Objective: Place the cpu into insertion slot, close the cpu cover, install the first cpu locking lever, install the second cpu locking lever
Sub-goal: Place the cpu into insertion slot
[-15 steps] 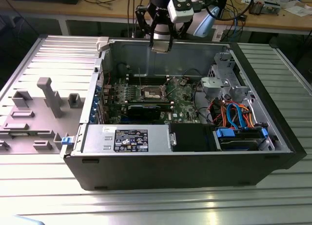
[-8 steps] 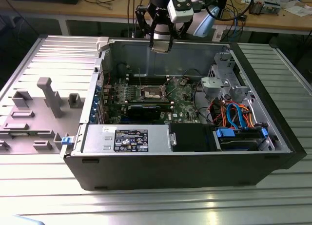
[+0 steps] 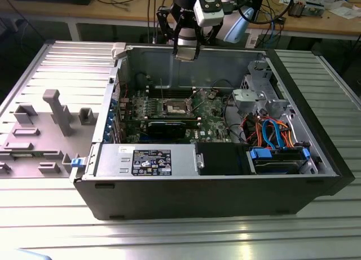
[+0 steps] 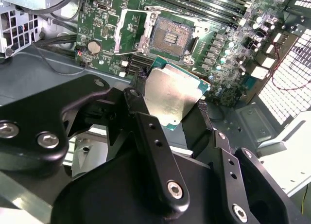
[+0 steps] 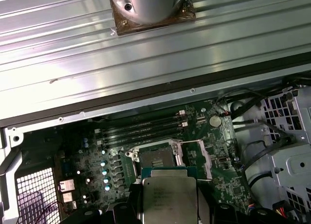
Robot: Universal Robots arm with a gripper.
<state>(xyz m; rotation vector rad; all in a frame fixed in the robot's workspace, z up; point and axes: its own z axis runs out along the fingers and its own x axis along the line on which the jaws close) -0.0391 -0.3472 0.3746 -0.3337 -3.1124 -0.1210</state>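
The claw [image 4: 167, 102] pinches the cpu [image 4: 177, 93] by its edges, well apart from the uncovered insertion slot [image 4: 171, 37].

Overhead light lays broad pale glare streaks along the ribbed metal table [image 3: 186, 237] in the exterior view and washes its ribs almost white in the first wrist view, while the inside of the computer case [image 3: 146, 62] sits dimmer, its deep corners in shadow. In both wrist views the cpu [image 4: 172, 95] carries a soft sheen on its metal lid (brightest in the second wrist view), where the perforated panel [image 4: 291, 83] glares white.
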